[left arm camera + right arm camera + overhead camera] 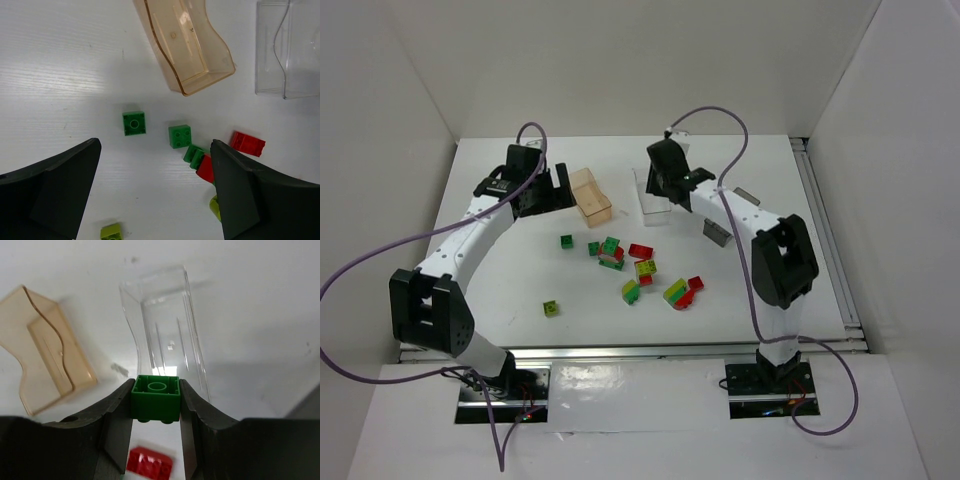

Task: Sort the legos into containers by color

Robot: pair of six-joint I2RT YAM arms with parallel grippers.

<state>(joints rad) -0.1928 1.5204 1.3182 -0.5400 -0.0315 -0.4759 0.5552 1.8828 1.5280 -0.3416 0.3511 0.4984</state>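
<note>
My left gripper (155,145) hangs with jaws spread wide and nothing between them, above a loose green lego (134,123) on the matte white table (500,270); the arm bows out leftward and ends beside the orange-tan bin (590,195), a glossy translucent open-topped tub. Mid-table the other legos (642,268) lie scattered: small hard studded bricks in red, green and yellow-green, some stacked two-colour. My right gripper (156,385), arm stretched forward from the right, is clamped on the side walls of one square green brick (156,401) at the near end of the clear bin (165,320).
</note>
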